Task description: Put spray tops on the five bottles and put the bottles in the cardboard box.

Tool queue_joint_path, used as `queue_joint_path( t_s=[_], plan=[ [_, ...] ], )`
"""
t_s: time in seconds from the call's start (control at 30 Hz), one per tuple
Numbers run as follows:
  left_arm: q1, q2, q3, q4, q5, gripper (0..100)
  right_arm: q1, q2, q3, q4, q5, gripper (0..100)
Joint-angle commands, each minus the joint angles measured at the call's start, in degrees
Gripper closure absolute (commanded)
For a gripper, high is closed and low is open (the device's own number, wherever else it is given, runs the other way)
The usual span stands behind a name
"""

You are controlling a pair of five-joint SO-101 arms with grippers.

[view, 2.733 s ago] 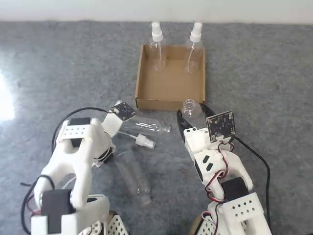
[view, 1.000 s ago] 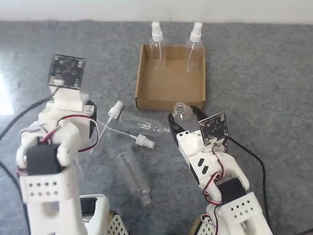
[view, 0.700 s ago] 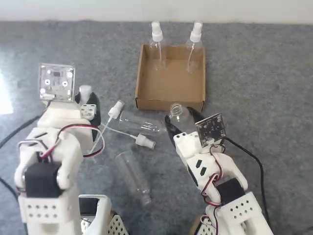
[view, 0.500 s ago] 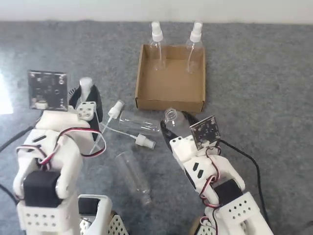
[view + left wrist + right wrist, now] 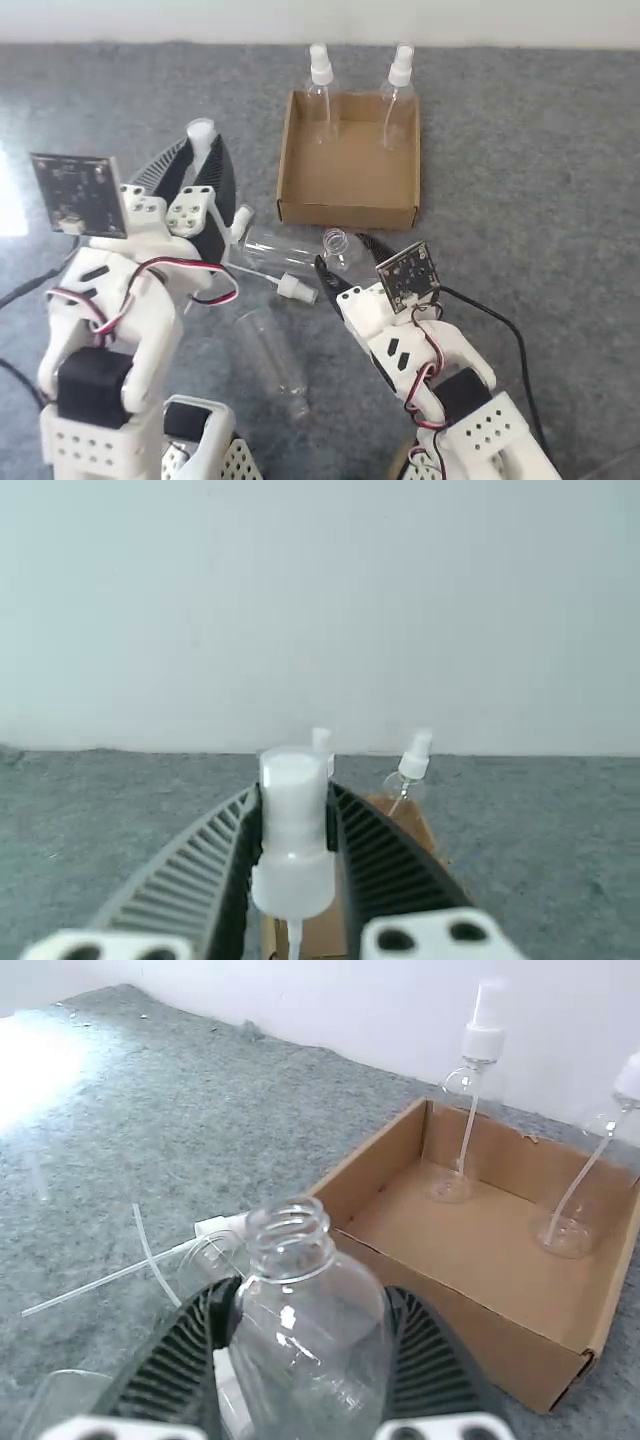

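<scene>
Left claw (image 5: pixel 294 792) is clamped on a white spray top (image 5: pixel 293 840), nozzle end up and held high above the table. The thin dip tube hangs below it.

Right claw (image 5: pixel 306 1305) grips a clear bottle (image 5: pixel 305 1335) around the body, open neck up. It sits in front of the cardboard box (image 5: pixel 345 212), near the front wall.

Risks:
- The tube is thin and floppy. If it's off-centre on the way down it probably catches the neck rim and bends instead of going in.
- The bottle is smooth clear plastic and held only by side squeeze, so pushing or twisting the top could spin or tilt it in the jaws.
- The two claws are well apart, so lining them up is the hard part.

Around them, two capped bottles (image 5: pixel 320 95) stand at the back of the box. Two more bare bottles lie on the table, one (image 5: pixel 290 252) just beside the right claw and one (image 5: pixel 272 360) between the arms, with a loose top (image 5: pixel 297 290) between them.
</scene>
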Motion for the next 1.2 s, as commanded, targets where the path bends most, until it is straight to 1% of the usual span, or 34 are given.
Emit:
queue_joint_path(
  t_s=[0.0,0.07,0.2,0.3,0.47,0.73,0.97,1.1,1.17],
  plan=[
    [1.23,-1.05,-2.77,-3.34,1.67,99,-2.59,-1.54,-0.79,-0.92,-1.14,99.2],
    [1.67,-1.05,-2.68,-3.96,2.11,99,-4.18,-1.54,-0.35,-1.01,-2.55,99.2],
    [1.76,-1.05,-2.15,-4.31,4.31,99,-5.85,-1.54,0.00,-1.19,-2.81,99.2],
    [1.76,-1.14,0.57,-7.03,6.33,99,-7.08,-1.54,0.00,-1.01,-2.81,99.2],
    [1.76,-1.14,5.05,-10.73,6.42,99,-8.84,-1.10,0.00,-0.92,-2.55,99.2],
    [2.02,-1.14,4.88,-10.73,6.51,99,-8.84,-1.01,0.00,-0.92,-2.55,99.2],
    [8.26,-2.99,4.88,-10.46,5.27,99,-8.84,-0.92,0.09,-0.92,-2.46,99.2],
    [8.79,-7.03,5.32,-10.29,3.87,99,-8.84,-0.92,0.09,-0.92,-2.46,99.2],
    [8.79,-8.18,5.41,-8.88,3.87,99,-8.84,-0.92,0.09,-0.92,-2.46,99.2]
  ],
)
